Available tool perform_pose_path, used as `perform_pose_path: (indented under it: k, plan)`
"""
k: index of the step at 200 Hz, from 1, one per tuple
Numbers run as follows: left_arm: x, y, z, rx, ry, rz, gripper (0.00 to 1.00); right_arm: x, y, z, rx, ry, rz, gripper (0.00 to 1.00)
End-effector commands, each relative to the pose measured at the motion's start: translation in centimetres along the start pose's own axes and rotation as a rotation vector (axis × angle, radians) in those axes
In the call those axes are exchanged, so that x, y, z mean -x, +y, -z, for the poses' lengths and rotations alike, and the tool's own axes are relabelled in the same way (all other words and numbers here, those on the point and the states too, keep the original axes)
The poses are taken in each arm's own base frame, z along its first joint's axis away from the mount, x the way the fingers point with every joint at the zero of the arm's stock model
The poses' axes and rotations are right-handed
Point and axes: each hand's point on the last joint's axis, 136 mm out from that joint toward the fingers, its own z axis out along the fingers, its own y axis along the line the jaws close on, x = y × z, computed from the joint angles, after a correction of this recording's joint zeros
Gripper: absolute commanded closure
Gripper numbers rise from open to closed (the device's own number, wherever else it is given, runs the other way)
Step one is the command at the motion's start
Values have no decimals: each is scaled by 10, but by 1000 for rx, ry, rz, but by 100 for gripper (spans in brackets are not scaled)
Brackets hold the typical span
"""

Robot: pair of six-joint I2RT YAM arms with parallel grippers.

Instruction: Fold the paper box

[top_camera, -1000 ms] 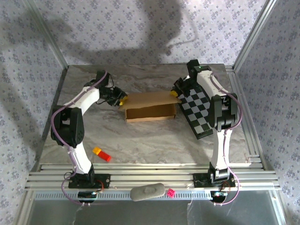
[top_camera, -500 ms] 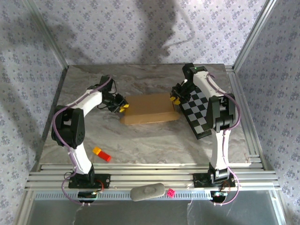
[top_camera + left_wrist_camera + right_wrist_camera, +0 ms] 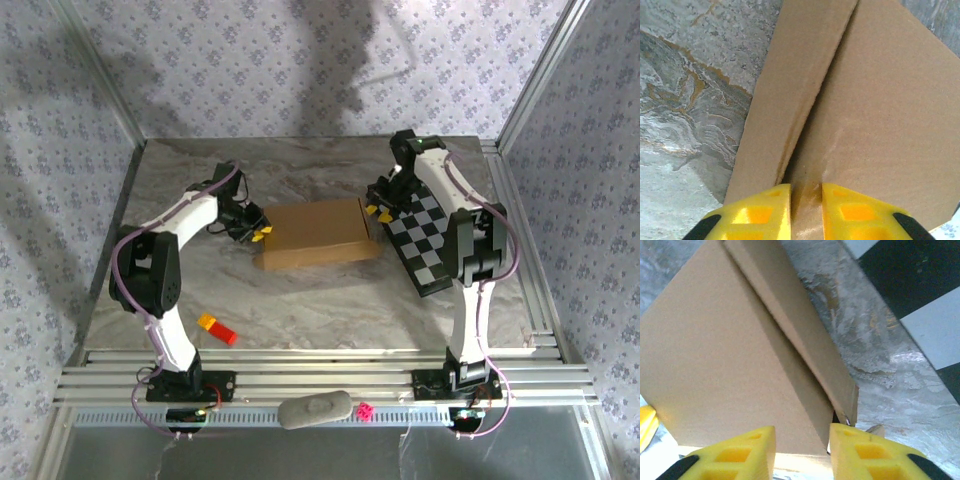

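The paper box (image 3: 315, 232) lies in the middle of the table, plain brown cardboard with its lid down. My left gripper (image 3: 258, 232) is at the box's left end. In the left wrist view its yellow fingers (image 3: 755, 215) are slightly open over the paper box (image 3: 880, 115), which shows in the narrow gap between them. My right gripper (image 3: 378, 210) is at the box's right end. Its jaws stand open in the right wrist view (image 3: 801, 450), with the corner of the paper box (image 3: 715, 350) lid in the gap between the pads.
A black-and-white checkered board (image 3: 420, 235) lies right of the box, under the right arm, and shows at the top right of the right wrist view (image 3: 920, 285). A red and yellow block (image 3: 217, 329) rests front left. A grey object (image 3: 314, 410) and a pink die (image 3: 365, 410) sit on the front rail.
The box stood open with its lid up; the lid has swung forward and now lies flat on it. My right gripper has opened at the lid's right end. The left gripper holds nothing.
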Motion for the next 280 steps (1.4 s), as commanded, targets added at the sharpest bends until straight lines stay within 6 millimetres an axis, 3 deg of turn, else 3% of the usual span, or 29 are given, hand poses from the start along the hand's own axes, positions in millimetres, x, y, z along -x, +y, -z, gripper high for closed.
perform_pose_path:
  k: [1, 33, 58, 115, 159, 188, 220, 280]
  plan:
    - [5, -19, 31, -19, -71, -48, 71, -20, 6, 6, -13, 6, 81, 62]
    - [7, -16, 54, 33, -132, -62, 60, -29, -1, 4, -39, 3, 89, 61]
    - [3, -8, 66, 66, -159, -103, 58, -29, -3, 7, -51, -19, 120, 58]
    - [-39, 1, 68, 85, -63, -125, 58, -51, -12, 5, -117, 13, 174, 55]
    - [-69, 9, 52, 115, -19, -191, 55, -61, -15, -6, -118, 35, 197, 53]
    - [-72, 21, 43, 149, -22, -195, 53, -63, -17, -16, -120, 54, 199, 50]
    - [-77, 23, 28, 126, 5, -159, 54, -65, -19, -23, -126, 69, 195, 52]
    - [-82, 27, 20, 115, 3, -152, 54, -72, -28, -33, -132, 99, 189, 52]
